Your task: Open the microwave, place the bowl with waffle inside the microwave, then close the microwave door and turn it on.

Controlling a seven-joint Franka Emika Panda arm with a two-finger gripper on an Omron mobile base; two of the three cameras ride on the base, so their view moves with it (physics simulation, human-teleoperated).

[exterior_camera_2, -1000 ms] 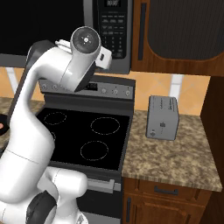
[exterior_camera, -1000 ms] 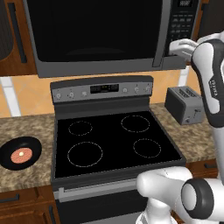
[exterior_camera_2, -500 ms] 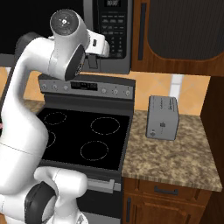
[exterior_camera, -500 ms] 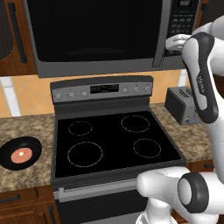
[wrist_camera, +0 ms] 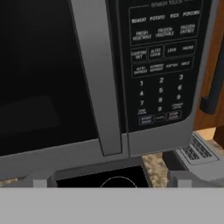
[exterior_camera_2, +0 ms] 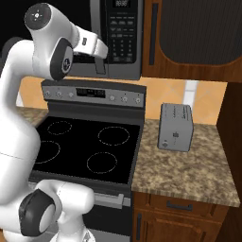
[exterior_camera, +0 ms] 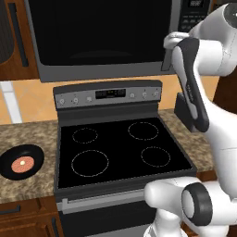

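The microwave [exterior_camera: 102, 37] hangs above the stove with the microwave door [wrist_camera: 43, 78] shut; its grey vertical handle [wrist_camera: 98, 78] runs beside the dark keypad [wrist_camera: 159, 65]. My gripper [wrist_camera: 109, 181] is open, fingertips [wrist_camera: 39, 181] wide apart, facing the handle's lower end from a short distance. It hovers at the door's right edge [exterior_camera: 166, 51], left of the keypad [exterior_camera_2: 100, 64]. The black bowl [exterior_camera: 21, 162] sits on the counter left of the stove, holding the salmon-orange waffle [exterior_camera: 23, 163].
The black stove [exterior_camera: 115, 148] with several burner rings lies directly under the microwave. A grey toaster [exterior_camera_2: 176, 126] stands on the granite counter [exterior_camera_2: 189, 165] to the right. Wooden cabinets [exterior_camera_2: 198, 33] flank the microwave on the right.
The arm has swung left, carrying the hand from in front of the keypad toward the door handle. Bowl, waffle and door have not moved.
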